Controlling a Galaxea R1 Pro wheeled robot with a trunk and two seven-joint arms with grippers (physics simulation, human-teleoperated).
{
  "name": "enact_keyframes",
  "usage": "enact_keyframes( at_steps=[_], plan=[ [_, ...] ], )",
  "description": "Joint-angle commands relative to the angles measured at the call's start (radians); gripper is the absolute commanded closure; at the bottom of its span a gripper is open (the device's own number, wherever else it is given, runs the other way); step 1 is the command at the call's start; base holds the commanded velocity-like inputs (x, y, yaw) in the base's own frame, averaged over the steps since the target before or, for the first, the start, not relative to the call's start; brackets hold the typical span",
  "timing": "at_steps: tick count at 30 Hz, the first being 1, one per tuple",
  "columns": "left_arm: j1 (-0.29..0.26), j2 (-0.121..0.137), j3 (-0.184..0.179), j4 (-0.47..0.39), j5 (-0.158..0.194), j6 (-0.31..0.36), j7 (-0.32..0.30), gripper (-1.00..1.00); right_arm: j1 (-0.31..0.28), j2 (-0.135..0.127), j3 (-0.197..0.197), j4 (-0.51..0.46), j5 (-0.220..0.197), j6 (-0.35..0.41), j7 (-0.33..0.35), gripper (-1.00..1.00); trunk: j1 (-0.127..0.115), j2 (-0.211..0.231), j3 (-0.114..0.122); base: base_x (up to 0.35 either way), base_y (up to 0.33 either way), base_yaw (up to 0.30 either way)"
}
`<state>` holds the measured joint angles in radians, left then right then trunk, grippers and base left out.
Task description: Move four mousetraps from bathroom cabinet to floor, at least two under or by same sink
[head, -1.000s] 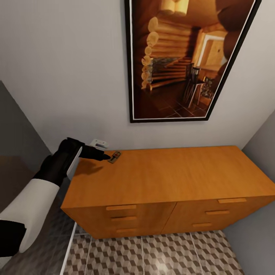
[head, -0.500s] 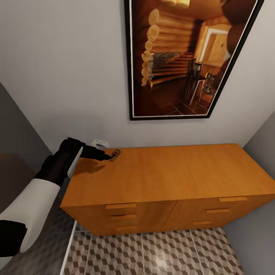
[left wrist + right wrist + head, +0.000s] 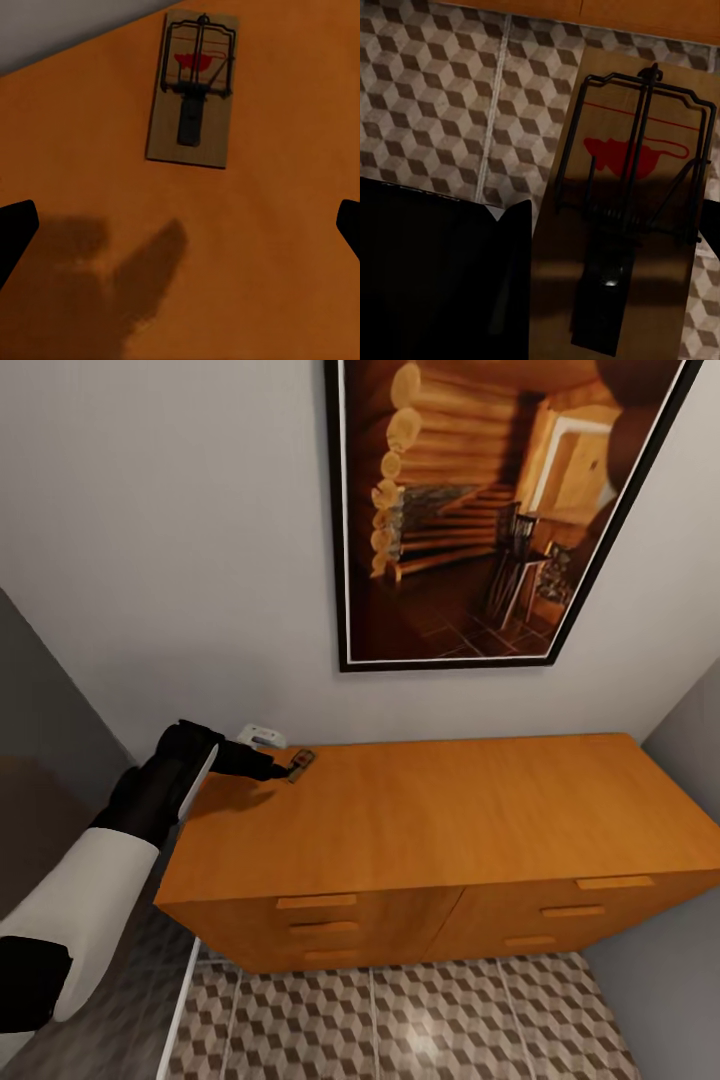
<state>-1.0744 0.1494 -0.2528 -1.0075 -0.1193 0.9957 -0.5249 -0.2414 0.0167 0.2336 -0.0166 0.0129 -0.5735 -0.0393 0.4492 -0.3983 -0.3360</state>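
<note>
One mousetrap [image 3: 299, 764] lies flat on the cabinet [image 3: 440, 820] top, near its back left corner by the wall. My left gripper [image 3: 277, 768] hovers just short of it. Seen from the left wrist, that mousetrap [image 3: 193, 90] sits ahead of the open left gripper [image 3: 180, 229], whose dark fingertips [image 3: 15, 232] stand far apart. From the right wrist, a second mousetrap [image 3: 622, 225] looms close over the bathroom floor [image 3: 427, 90]. It is held against a black finger [image 3: 450, 270] of my right gripper [image 3: 540, 292]. The sink is out of view.
A large framed picture [image 3: 480, 510] hangs on the wall above the cabinet. A small white fitting [image 3: 262, 737] sits on the wall behind the left gripper. Grey walls close in on both sides. Cube-patterned floor tiles [image 3: 400, 1020] run along the cabinet front.
The head camera has shifted slightly, so the picture frame sits a little differently. My left gripper stays open beside the mousetrap on the cabinet top.
</note>
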Motion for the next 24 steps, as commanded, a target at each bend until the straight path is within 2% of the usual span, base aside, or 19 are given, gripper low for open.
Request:
enact_keyframes(
  at_steps=[1,8,24],
  plan=[
    [-0.001,-0.003,-0.002,-0.001,-0.012,0.001,-0.009,-1.00,-0.001,0.000,0.004,0.001,-0.001,-0.003,0.000,1.00,0.001,-0.002,-0.002,0.187,0.000,0.000],
    [-0.001,-0.009,-0.003,0.001,-0.014,0.001,-0.009,-1.00,-0.001,0.000,0.004,0.001,-0.001,-0.003,-0.001,1.00,0.001,-0.002,-0.003,0.144,0.000,0.000],
    [-0.001,-0.011,-0.010,0.003,-0.014,0.001,-0.009,-1.00,0.000,0.000,0.004,0.001,-0.001,-0.005,0.000,1.00,0.001,-0.002,-0.003,0.005,0.000,0.000]
  ],
)
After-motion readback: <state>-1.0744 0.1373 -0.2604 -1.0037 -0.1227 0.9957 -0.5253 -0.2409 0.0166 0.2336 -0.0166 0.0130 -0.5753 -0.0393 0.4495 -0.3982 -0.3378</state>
